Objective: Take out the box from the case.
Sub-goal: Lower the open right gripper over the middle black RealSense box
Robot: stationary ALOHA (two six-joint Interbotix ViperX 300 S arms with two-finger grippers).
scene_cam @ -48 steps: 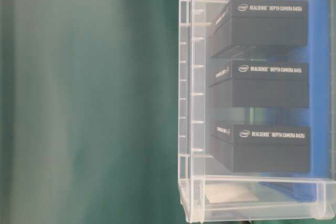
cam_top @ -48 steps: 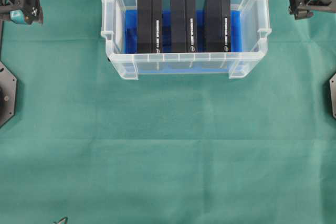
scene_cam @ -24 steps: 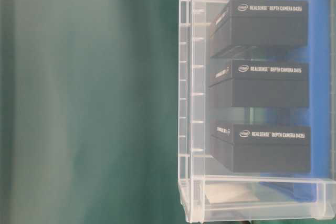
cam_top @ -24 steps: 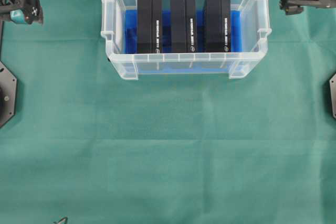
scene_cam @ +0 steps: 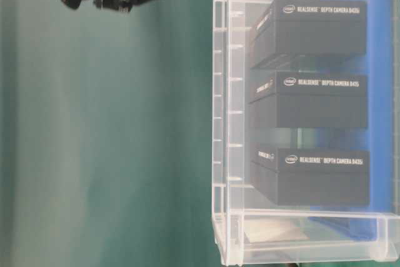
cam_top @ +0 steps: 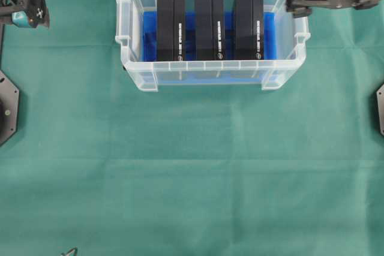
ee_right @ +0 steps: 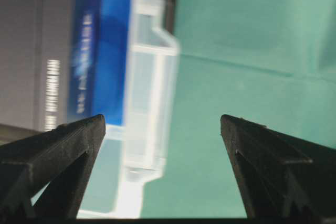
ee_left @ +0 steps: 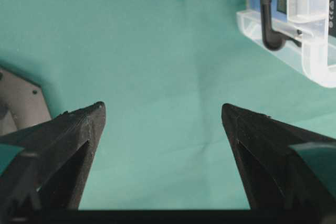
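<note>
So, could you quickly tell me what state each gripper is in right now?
Left gripper: open, holding nothing.
Right gripper: open, holding nothing.

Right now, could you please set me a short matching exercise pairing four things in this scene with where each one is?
Things:
1. left gripper
2. right gripper
3. black boxes
4. case

Places:
A. inside the case, on blue lining
B. over the case's right rim
C. on the green cloth
D. off to the case's left, over bare cloth

Pairs: 1-D, 2-B, 3-A, 4-C
</note>
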